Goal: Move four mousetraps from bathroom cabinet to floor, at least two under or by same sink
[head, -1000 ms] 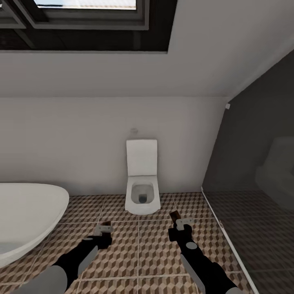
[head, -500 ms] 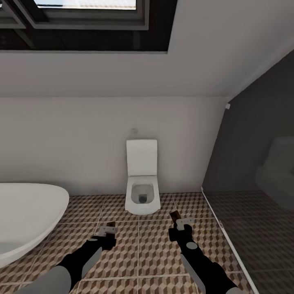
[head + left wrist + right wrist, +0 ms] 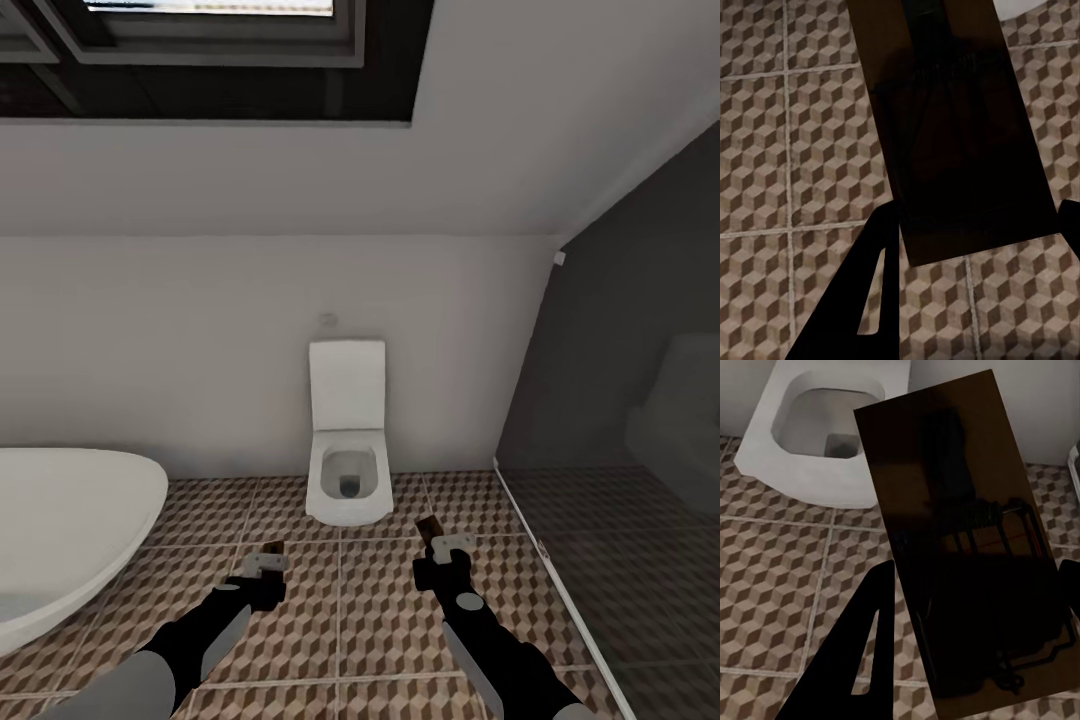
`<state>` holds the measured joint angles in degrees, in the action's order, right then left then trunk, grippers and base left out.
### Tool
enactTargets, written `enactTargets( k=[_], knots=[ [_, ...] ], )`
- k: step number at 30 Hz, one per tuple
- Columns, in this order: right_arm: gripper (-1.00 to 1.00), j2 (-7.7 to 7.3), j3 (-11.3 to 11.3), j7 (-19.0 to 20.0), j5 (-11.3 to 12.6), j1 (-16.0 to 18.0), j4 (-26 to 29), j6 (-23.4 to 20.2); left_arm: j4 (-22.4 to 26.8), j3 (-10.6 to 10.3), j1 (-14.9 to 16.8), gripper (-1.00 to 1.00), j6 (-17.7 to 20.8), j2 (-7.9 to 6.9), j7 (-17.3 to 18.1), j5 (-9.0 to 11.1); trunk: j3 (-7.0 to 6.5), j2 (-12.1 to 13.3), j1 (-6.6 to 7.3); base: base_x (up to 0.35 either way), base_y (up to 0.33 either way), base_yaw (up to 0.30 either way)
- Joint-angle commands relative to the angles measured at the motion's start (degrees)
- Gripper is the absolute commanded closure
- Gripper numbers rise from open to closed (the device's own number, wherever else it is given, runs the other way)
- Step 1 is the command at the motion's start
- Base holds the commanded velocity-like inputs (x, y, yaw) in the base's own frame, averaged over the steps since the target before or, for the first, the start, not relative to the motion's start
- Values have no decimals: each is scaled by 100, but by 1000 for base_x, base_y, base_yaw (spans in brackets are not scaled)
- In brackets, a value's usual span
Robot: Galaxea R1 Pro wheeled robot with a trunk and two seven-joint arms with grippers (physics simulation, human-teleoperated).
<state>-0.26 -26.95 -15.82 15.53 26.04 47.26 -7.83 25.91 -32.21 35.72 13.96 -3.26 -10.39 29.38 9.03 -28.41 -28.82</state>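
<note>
My left gripper (image 3: pixel 264 563) is shut on a mousetrap (image 3: pixel 952 127), a flat board that looks dark in the left wrist view, held between the black fingers (image 3: pixel 862 300) above the bathroom floor (image 3: pixel 340 620). My right gripper (image 3: pixel 441 546) is shut on a second mousetrap (image 3: pixel 960 532); its black wire spring bar shows in the right wrist view, and its brown end (image 3: pixel 428 527) sticks out forward in the head view. Both grippers hang low over the cube-patterned tiles in front of the toilet. The cabinet and the bathroom sink are out of view.
A white toilet (image 3: pixel 346 450) stands against the far wall, straight ahead between the arms. A white oval bathtub (image 3: pixel 60 530) is at the left. A dark glass shower stall (image 3: pixel 620 480) with a white floor rail bounds the right side.
My left arm has shifted slightly to the right and a little lower with its mousetrap. The right arm has held still.
</note>
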Motion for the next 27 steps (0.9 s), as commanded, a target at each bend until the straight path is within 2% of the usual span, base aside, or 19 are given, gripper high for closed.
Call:
enactTargets(
  k=[1,6,20,27],
  knots=[
    [100,-5,-23,-53,29,6,10,-28,18,-49,5,100,1,-8,-51,50,30,-53,-25,0,0,0],
    [100,-9,-21,-53,29,6,10,-26,11,-56,5,100,-141,-8,-51,50,120,-253,-135,0,0,0],
    [100,-21,-19,-48,19,6,4,-26,10,-66,5,100,-157,-8,-51,50,371,-815,-443,0,0,0],
    [100,-111,-8,-36,-196,6,3,-34,10,-69,5,100,-157,6,-50,50,497,-1096,-596,0,0,0]
  ],
)
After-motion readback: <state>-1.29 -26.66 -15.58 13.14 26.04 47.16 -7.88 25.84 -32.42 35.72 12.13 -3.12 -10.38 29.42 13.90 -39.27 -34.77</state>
